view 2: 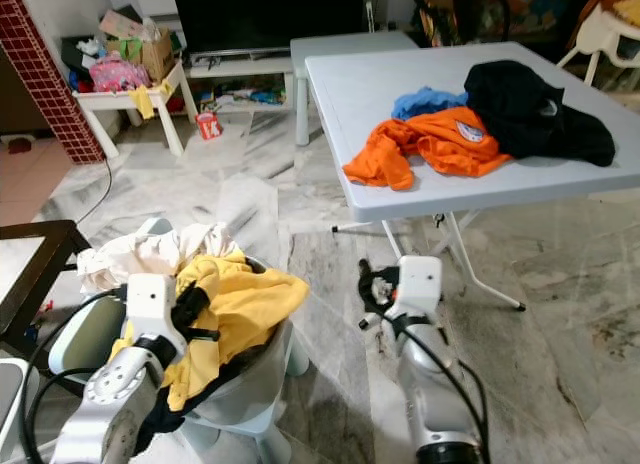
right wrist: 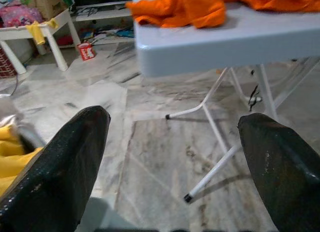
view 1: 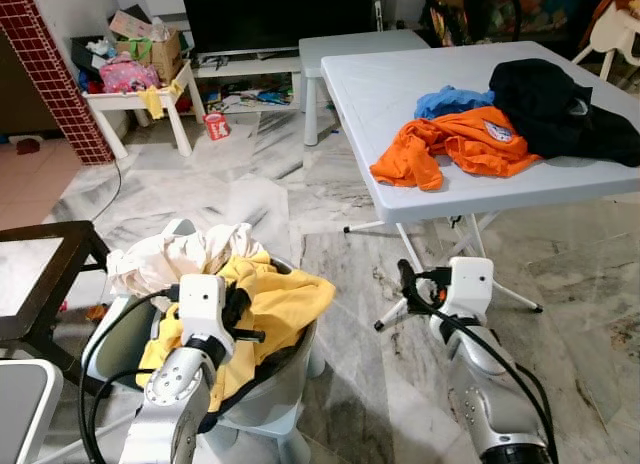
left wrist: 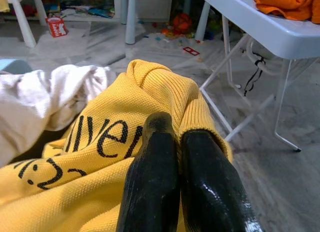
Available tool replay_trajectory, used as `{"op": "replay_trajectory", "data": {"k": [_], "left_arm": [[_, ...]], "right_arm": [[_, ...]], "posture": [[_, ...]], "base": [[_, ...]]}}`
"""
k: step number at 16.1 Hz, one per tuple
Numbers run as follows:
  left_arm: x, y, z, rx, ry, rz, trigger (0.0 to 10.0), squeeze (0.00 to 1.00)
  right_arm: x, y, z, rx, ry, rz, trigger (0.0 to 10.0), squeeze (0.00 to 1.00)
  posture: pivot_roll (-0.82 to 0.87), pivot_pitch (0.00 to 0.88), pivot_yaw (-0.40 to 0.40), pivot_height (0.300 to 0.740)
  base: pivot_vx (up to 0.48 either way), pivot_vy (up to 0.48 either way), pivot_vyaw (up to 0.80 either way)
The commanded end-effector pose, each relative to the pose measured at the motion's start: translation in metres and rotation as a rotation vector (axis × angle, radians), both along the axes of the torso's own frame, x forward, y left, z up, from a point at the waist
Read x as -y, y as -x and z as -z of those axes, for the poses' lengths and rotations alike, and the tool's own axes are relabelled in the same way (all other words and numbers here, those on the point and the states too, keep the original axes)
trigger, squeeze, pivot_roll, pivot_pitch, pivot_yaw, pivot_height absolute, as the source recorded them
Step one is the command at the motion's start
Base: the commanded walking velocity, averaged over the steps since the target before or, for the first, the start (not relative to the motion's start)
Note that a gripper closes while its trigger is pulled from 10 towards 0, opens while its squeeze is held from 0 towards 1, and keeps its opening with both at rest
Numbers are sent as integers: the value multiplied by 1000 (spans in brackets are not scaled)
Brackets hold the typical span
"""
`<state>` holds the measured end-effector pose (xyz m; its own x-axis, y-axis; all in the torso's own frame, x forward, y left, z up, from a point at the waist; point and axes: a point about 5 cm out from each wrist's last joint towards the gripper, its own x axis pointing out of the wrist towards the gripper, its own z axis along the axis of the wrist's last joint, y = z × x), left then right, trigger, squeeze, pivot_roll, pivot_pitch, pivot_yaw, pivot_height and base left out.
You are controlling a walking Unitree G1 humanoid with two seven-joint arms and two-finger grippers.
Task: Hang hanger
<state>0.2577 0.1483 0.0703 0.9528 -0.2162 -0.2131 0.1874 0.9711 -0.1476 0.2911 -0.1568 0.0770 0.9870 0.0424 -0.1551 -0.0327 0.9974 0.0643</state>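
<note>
Resting on a yellow sweater (left wrist: 100, 157) in the grey laundry basket (view 1: 270, 399), left hand (left wrist: 175, 137) fingers pressed together. Right hand (right wrist: 172, 162) spread wide above marble floor (view 1: 340, 284), beside the table (view 1: 400, 94) bearing orange shirt (view 1: 460, 144). Hanger: cannot tell where.

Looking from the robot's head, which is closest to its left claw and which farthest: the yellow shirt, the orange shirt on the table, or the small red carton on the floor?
From the left gripper:
1. Yellow knit shirt, pinched in the gripper, in the basket.
2. Orange shirt, on the grey table, to the right.
3. Small red carton, on the floor, far ahead.
</note>
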Motion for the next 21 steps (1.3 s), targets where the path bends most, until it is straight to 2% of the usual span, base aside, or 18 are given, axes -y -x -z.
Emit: {"op": "replay_trajectory", "data": {"k": [1,3,5,6,9,10,11,12,15,18,21], "left_arm": [[-4,-2,-2,9,-13,-11,10000,0],[-3,-3,-2,10,-11,-12,10000,0],[-3,-3,-1,9,-16,-17,10000,0],[-2,-2,-1,7,-11,-16,10000,0],[1,-3,-1,7,-4,-12,10000,0],[1,-4,-2,9,-1,-13,10000,0],[1,-4,-2,10,1,-14,10000,0],[2,-4,-2,9,6,-15,10000,0],[5,-4,-1,3,12,-9,10000,0],[8,-5,0,-1,17,3,10000,0],[8,-7,-1,0,12,4,10000,0]], "right_arm": [[0,-2,1,-9,1,6,10000,0],[2,-2,1,-13,-5,4,10000,0],[5,-2,3,-25,85,23,10000,0],[3,-4,5,-50,91,10,10000,0],[1,-6,3,-22,101,1,10000,0],[-3,-5,5,-32,23,-26,10000,0],[-3,-4,5,-26,71,-21,10000,0],[-4,-4,5,-22,77,-34,10000,0],[-5,-2,7,-44,78,-59,10000,0],[-3,-1,4,-29,26,-55,10000,0],[-1,-1,4,-27,35,-49,10000,0]], "posture": [[-81,0,51,740],[-81,0,50,740],[-80,0,50,740],[-81,0,52,740],[-82,0,50,740],[-84,0,49,740],[-86,0,48,740],[-88,0,48,740],[-94,0,47,740],[-99,0,49,740],[-104,0,51,740]], "base": [[0,-356,0],[0,-352,0],[0,-326,0],[0,-349,0],[0,-354,0],[0,-352,0],[0,-356,0],[0,-356,0],[0,-340,0],[0,-322,0],[0,-286,0]]}}
